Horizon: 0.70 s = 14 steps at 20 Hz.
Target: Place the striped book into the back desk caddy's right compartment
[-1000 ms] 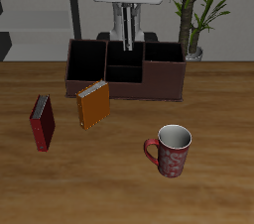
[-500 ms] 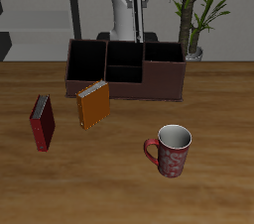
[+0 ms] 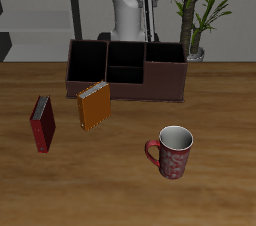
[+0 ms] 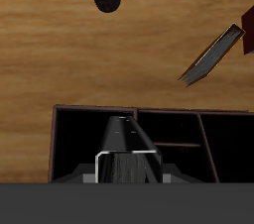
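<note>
Transport step: gripper (image 3: 150, 8) clenched on thin black-and-white striped book (image 4: 124, 141), hanging above long dark-brown desk caddy (image 3: 127, 91) at table's back edge; next, lower into maroon-walled right compartment (image 3: 165, 70); release.

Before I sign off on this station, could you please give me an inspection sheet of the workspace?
Surface: wooden table, no spills seen.
Job's things: striped book is held in the air above the back desk caddy; the right compartment has no book resting in it yet.
Clutter: orange book and red book lie in front of the caddy; a red mug stands upright nearer the table's front edge.
Grippers: gripper closed on the striped book, raised over the caddy.
Cables: nothing seen.
Surroundings: potted plant behind the caddy.
</note>
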Available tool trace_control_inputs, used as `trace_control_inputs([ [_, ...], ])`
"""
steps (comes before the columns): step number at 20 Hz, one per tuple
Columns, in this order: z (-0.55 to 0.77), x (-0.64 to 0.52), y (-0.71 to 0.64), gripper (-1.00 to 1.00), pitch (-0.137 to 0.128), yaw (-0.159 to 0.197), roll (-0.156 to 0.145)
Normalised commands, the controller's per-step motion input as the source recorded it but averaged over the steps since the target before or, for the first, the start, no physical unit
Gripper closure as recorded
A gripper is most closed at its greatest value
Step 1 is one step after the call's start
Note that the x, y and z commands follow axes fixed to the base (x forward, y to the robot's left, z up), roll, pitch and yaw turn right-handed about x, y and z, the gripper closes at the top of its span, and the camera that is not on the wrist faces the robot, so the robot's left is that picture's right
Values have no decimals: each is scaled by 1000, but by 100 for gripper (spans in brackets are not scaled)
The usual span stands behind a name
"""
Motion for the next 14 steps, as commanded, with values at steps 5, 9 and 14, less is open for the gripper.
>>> trace_control_inputs([
  [5, -41, -82, 263, 100, 24, -11, 38],
  [9, 19, -67, 155, 100, 0, -13, 28],
  [14, -28, 15, 162, 100, 12, -27, 18],
])
